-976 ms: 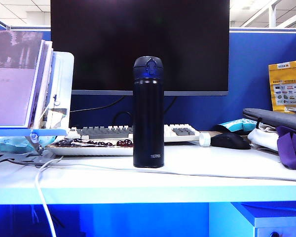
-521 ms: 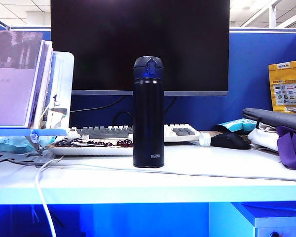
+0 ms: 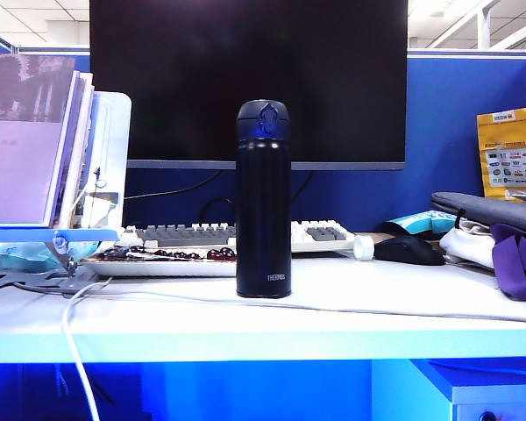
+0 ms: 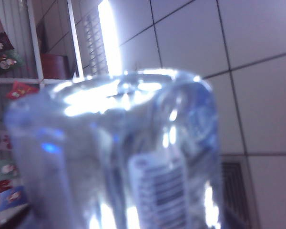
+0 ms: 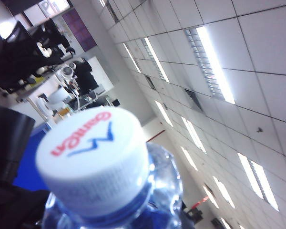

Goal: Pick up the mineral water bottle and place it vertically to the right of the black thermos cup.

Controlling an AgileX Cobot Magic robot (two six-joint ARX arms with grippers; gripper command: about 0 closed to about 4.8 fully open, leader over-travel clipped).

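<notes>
The black thermos cup (image 3: 263, 202) stands upright at the middle of the white desk (image 3: 359, 307), in front of the monitor. Neither arm nor the bottle shows in the exterior view. The mineral water bottle (image 4: 119, 152) fills the left wrist view, its clear ribbed end and barcode label close to the lens. It hides the left gripper's fingers. In the right wrist view the same bottle's white cap (image 5: 93, 157) with red lettering rises from just where the right gripper's jaws are, against the ceiling. The right gripper's fingers are hidden too.
A keyboard (image 3: 245, 235), a black mouse (image 3: 408, 250) and a small white cap (image 3: 363, 247) lie behind the thermos. Bags (image 3: 495, 241) sit at the desk's right end, a stand with books (image 3: 44, 158) at its left. A dark blurred shape (image 5: 9, 143) sits beside the bottle.
</notes>
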